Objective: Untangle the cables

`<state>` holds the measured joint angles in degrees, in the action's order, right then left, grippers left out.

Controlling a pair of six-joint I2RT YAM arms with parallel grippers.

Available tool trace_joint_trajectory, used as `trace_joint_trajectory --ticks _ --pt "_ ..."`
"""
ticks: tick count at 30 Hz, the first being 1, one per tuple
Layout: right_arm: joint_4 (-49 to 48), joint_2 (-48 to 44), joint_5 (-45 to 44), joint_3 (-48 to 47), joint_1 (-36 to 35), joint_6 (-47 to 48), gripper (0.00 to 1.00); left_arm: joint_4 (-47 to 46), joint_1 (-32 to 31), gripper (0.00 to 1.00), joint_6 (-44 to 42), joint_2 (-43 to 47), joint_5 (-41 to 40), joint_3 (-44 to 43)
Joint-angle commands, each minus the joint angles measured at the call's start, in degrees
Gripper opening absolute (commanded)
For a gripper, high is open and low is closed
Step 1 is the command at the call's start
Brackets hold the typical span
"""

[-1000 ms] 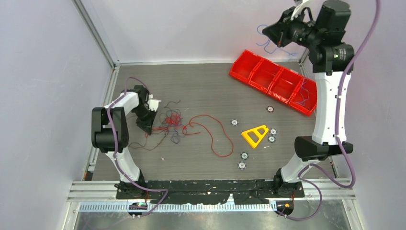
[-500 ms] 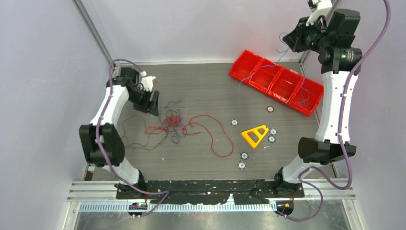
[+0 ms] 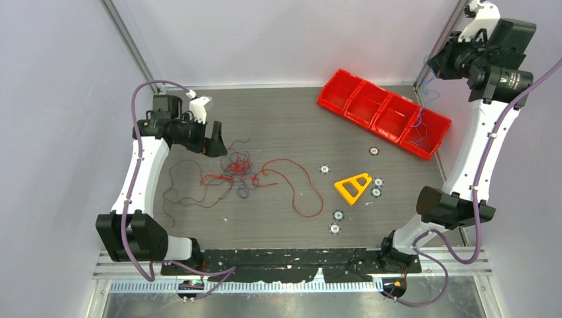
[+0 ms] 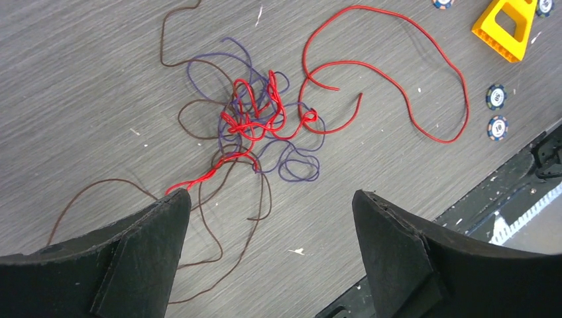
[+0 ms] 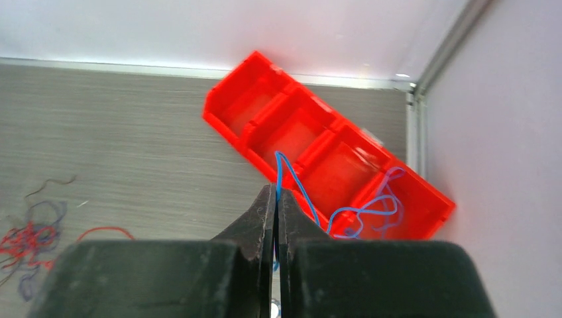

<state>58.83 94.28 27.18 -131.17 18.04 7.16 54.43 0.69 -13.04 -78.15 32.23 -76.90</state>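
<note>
Blue cable (image 5: 278, 169) pinched in R gripper (image 5: 276, 199) above red bin (image 5: 225, 129); advise slow lowering. L gripper (image 4: 270, 199) wide open, empty, left of bin.

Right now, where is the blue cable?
In the right wrist view, the blue cable is pinched in the right gripper, held high at the far right, and trails down into the rightmost compartment of the red bin.

My left arm reaches out over the far-left side, its left gripper (image 4: 268, 199) pointing down with fingers spread wide, nothing in them. My right arm's stretched way up in the far-right corner, right gripper (image 5: 276, 199) pinched tight on a blue cable (image 5: 278, 165).
</note>
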Motion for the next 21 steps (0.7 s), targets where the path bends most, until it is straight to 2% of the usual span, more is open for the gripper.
trace_joint_trajectory --ticks 1,8,12,21 --pt "-1.26 1.99 -5.62 -0.92 4.3 3.45 0.05 -3.74 -0.13 0.94 2.4 0.88 3.46 -0.1" --pt "-5.24 7.3 -9.32 0.09 8.84 8.13 0.06 -3.76 -0.17 0.95 2.83 0.19 4.19 -0.73" --pt "-10.33 8.56 -11.18 3.82 9.59 11.04 0.05 -3.77 -0.16 0.95 3.1 0.86 4.22 -0.08" --pt "-13.89 10.86 -13.61 3.39 11.15 13.35 0.06 -3.23 -0.08 0.96 2.84 1.69 3.34 0.6"
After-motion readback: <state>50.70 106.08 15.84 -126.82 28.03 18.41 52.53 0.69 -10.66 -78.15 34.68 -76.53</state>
